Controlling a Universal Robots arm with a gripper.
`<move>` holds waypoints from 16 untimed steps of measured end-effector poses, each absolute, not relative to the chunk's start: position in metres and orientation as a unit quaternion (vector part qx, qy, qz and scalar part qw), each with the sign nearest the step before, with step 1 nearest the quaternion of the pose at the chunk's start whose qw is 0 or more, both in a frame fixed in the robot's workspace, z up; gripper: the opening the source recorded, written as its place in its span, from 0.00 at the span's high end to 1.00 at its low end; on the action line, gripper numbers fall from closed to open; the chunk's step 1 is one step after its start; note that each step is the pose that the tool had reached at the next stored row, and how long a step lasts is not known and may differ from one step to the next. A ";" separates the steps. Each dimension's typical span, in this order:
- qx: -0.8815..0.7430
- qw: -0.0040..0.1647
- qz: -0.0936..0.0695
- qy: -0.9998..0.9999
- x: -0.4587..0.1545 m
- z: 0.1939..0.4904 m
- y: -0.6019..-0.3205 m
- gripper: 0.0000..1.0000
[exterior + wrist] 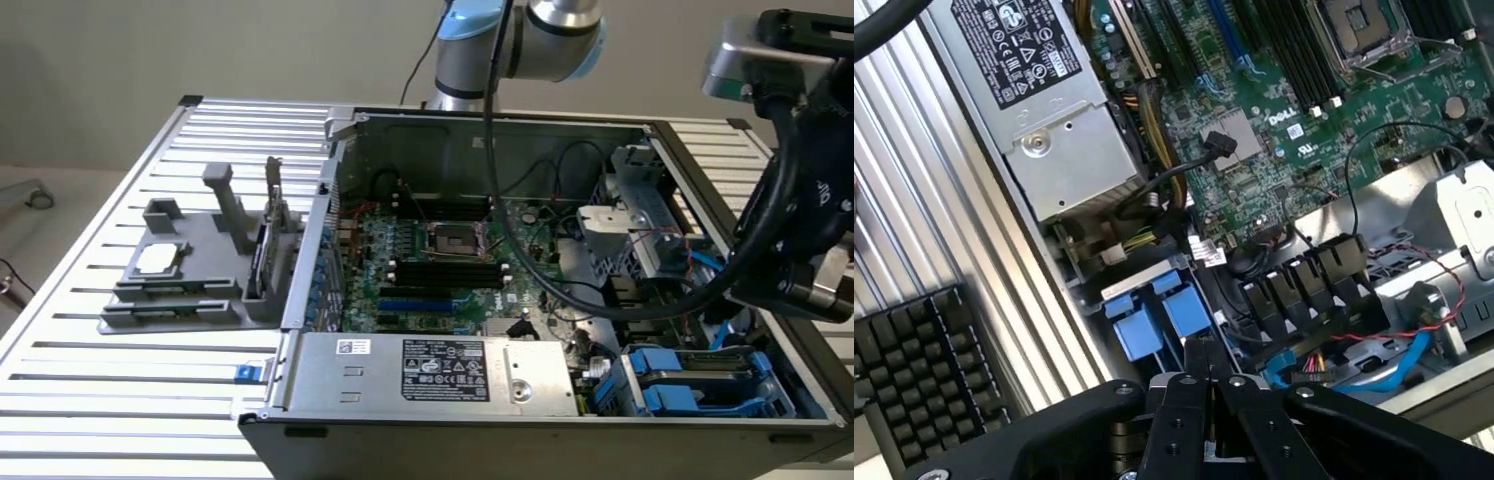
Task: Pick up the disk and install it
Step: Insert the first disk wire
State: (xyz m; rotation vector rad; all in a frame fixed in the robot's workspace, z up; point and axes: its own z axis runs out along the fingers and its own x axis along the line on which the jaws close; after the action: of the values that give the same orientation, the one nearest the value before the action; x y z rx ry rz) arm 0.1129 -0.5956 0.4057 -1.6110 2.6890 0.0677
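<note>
Nearest the wrist camera, the claw (1202,352) was closed, its two dark fingers pressed together with nothing between them. Its tips hung just beside the blue rail ends of the disk (1154,318); whether they touched the plastic could not be told.

Seen from the exterior camera, the disk (687,382) sat in the drive bay at the four o'clock corner of the open computer case (534,428), blue rails showing on both sides and not held by anything. A blue cable (1399,362) ran close by it.

At six o'clock in the case lay the silver power supply (414,372), its black-and-white label facing up. The green motherboard (441,265) filled the case's middle, with the processor socket (450,238) towards twelve o'clock of the board.

The robot arm (534,35) rose behind the case at twelve o'clock, and its dark cabled wrist stood over the case's three o'clock side.

The case stood on a slatted aluminium worktop (107,400). At nine o'clock from the case, a grey holder (200,300) rested on the worktop, carrying a small square silver chip (158,258) and a thin dark card (263,265) standing upright. A black ribbed block (924,370) lay on the worktop outside the case wall, near the power supply.
</note>
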 end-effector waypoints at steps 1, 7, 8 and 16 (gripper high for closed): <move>-0.506 0.003 0.022 0.862 0.113 0.406 -0.596 0.89; -0.462 0.004 0.021 0.887 0.113 0.405 -0.596 0.89; -0.454 0.005 0.021 0.891 0.113 0.405 -0.596 0.89; -0.392 0.006 0.021 0.920 0.113 0.404 -0.596 0.89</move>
State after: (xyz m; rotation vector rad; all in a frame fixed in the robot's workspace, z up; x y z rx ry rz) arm 0.1129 -0.5956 0.4043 -1.2255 2.8784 0.0666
